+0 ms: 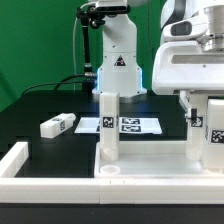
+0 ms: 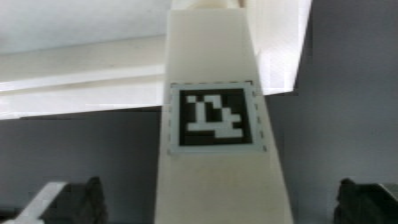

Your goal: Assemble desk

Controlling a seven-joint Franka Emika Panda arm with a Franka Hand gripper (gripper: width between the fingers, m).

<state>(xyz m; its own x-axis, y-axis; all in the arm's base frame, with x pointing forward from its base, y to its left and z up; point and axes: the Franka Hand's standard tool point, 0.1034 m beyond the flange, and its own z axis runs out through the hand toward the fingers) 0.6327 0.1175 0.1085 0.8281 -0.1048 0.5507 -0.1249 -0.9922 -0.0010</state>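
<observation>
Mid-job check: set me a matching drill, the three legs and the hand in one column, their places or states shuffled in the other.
1. leg at the exterior view's left
2. middle leg
3. leg at the exterior view's right
4. hand

A. open
B. lying on the black table
C. upright between the hand's fingers
D. upright on the desk top, away from the hand

Pairs: 1-B, 2-D, 3-C, 4-A.

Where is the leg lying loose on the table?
In the exterior view, the loose leg lies on the black table at that view's left, just left of the marker board.
</observation>
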